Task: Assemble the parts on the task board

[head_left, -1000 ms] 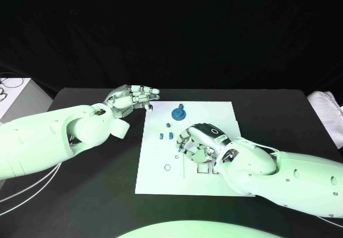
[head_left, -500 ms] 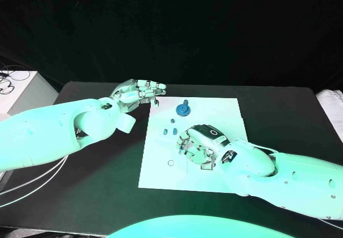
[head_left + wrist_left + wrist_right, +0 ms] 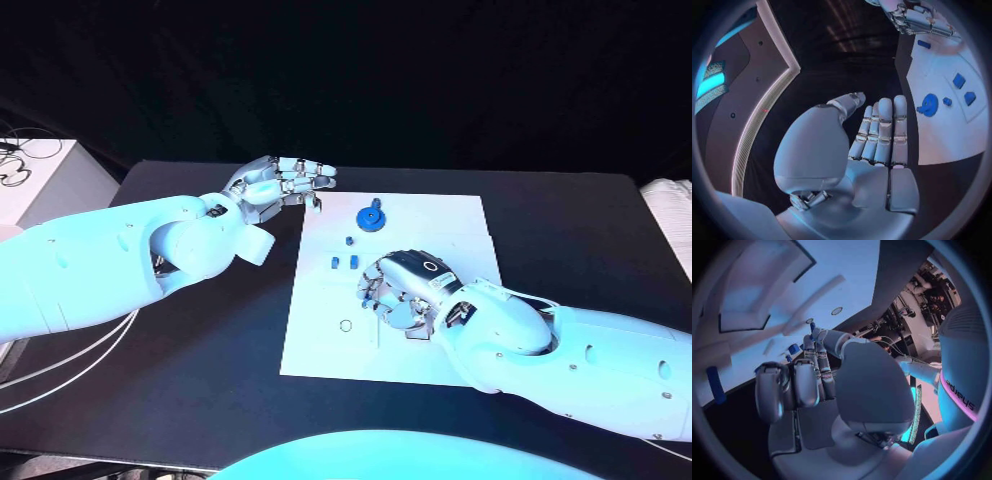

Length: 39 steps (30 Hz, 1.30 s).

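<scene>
The white task board [image 3: 325, 350] lies mid-table. Near its far edge sits a round blue part [image 3: 372, 218], with three small blue parts [image 3: 343, 262] just nearer. My right hand [image 3: 405, 290] hovers low over the board's middle, fingers curled down. In the right wrist view a small blue part [image 3: 812, 327] sticks out between its thumb and a fingertip [image 3: 811, 342], above the board [image 3: 836, 260]. My left hand [image 3: 281, 183] floats off the board's far left corner, flat, fingers straight, holding nothing. The left wrist view shows this hand [image 3: 879, 135], the round part [image 3: 929, 105] and my right hand [image 3: 917, 20].
A white box [image 3: 43, 185] with cables stands beyond the table's left edge, and a white cloth [image 3: 675, 205] lies at its right edge. Bare black table [image 3: 188, 340] stretches left of the board. Dark slots [image 3: 418, 335] open in the board beside my right hand.
The camera has shifted a little. My left hand keeps its place relative to the board; my right hand has moved slightly nearer to me.
</scene>
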### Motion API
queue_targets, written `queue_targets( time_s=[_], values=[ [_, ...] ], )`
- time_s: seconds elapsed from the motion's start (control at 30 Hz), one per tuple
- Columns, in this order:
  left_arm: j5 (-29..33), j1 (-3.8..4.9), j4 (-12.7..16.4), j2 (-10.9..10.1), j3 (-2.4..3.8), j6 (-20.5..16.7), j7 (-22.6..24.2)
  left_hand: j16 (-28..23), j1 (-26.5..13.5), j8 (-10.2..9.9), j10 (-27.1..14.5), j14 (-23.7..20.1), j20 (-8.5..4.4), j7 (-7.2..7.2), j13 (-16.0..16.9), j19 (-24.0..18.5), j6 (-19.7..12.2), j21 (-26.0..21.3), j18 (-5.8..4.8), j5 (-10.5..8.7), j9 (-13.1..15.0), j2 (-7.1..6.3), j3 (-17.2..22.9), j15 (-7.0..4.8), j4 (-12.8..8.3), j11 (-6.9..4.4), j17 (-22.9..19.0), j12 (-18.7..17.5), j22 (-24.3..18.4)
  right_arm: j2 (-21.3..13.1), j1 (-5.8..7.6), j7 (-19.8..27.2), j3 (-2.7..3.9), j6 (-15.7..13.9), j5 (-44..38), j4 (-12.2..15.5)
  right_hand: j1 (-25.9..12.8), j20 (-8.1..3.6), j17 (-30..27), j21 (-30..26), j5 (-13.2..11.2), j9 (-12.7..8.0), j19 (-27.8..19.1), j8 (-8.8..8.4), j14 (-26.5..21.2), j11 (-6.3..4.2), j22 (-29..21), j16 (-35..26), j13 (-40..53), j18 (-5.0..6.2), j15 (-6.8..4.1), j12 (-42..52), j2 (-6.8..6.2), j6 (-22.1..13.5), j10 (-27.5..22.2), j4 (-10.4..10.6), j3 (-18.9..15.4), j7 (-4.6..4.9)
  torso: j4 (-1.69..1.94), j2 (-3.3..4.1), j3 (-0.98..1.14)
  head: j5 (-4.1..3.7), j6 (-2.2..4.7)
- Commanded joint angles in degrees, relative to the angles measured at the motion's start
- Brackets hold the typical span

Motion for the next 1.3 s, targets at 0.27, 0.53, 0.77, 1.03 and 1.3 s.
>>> queue_targets(
  time_s=[0.27, 0.53, 0.77, 1.03, 1.3],
  values=[
    [-0.1, -0.01, 0.2, -0.1, 0.05, 0.7, 0.3, -0.2, -0.5, -0.1, -0.5, 0.0, -0.02, 0.01, 0.0, 0.2, -0.2, -0.3, 0.83, -0.19, 0.0, 0.12, -0.4, 0.32, 0.0, 0.06, -0.1, 0.4, -0.1, 0.4, -0.12, -0.9, -0.03, 1.8, -2.3, -0.4, 0.0, -0.15, -0.2, -0.4, 0.3, 0.1, 2.0, 0.14, 2.7, -2.38, 5.5, -0.1, 2.5, -0.28, -0.26, 0.2, 0.60, 0.2, 2.9, -0.3, 0.1, 0.28, 0.02, -0.04, -0.03, 0.10, -0.27],
    [-0.1, -0.01, 0.3, -0.2, 0.05, 0.9, 0.1, -0.2, -0.5, -0.1, -0.6, -0.1, -0.01, 0.01, 0.0, 0.2, -0.2, -0.4, 0.83, -0.19, 0.0, 0.12, -0.4, 0.33, 0.0, 0.07, -0.1, 0.4, -0.1, 0.8, -0.42, -1.4, -0.08, 2.6, -3.2, -1.0, 0.0, -0.15, -0.2, -0.4, 0.3, 0.1, 2.0, 0.14, 2.7, -2.38, 5.5, -0.1, 2.5, -0.28, -0.26, 0.2, 0.60, 0.2, 2.9, -0.3, 0.1, 0.28, 0.00, -0.01, 0.00, 0.19, -0.44],
    [-0.1, -0.01, 0.4, -0.4, 0.05, 1.0, -0.1, -0.2, -0.5, -0.1, -0.6, -0.1, -0.01, 0.01, 0.0, 0.2, -0.2, -0.4, 0.83, -0.19, 0.0, 0.12, -0.4, 0.33, 0.0, 0.07, -0.1, 0.4, -0.1, 1.1, -0.54, -1.8, -0.15, 3.9, -4.3, -1.3, -0.2, -0.14, -0.2, -0.5, 0.3, 0.2, 1.9, 0.13, 2.7, -2.37, 5.5, -0.2, 2.5, -0.26, -0.25, 0.2, 0.60, 0.2, 2.9, -0.4, 0.1, 0.29, 0.04, 0.01, -0.02, 0.20, -0.60],
    [-0.1, -0.01, 0.4, -0.5, 0.05, 1.1, -0.2, -0.2, -0.5, -0.1, -0.6, -0.1, -0.01, 0.01, 0.0, 0.2, -0.2, -0.4, 0.83, -0.19, 0.0, 0.12, -0.4, 0.33, 0.0, 0.07, -0.1, 0.4, -0.1, 1.3, -0.61, -0.6, -0.29, 4.3, -3.8, -1.6, -1.2, -0.03, -1.1, -1.2, 0.4, 0.4, 1.5, 0.01, 2.4, -2.26, 4.7, -0.7, 2.6, -0.06, -0.13, -0.2, 0.47, 0.0, 2.6, -0.2, -0.2, 0.41, 0.01, -0.05, -0.02, 0.19, -0.77],
    [-0.1, -0.01, 0.4, -0.5, 0.05, 1.1, -0.3, -0.2, -0.5, -0.1, -0.7, -0.1, 0.01, 0.02, 0.0, 0.3, -0.2, -0.5, 0.83, -0.18, 0.0, 0.13, -0.5, 0.34, 0.1, 0.08, -0.1, 0.5, -0.2, 1.0, -0.61, 2.8, -0.39, 2.5, -0.7, -1.8, -5.5, 2.08, -17.2, -21.7, 2.4, 0.6, -10.2, -2.44, -4.8, 0.52, -15.4, -13.9, -0.3, 4.64, 2.34, -1.0, -2.81, -4.5, -9.5, 0.6, -3.3, 2.15, -0.13, -0.12, 0.02, 0.23, -0.70]
  ],
)
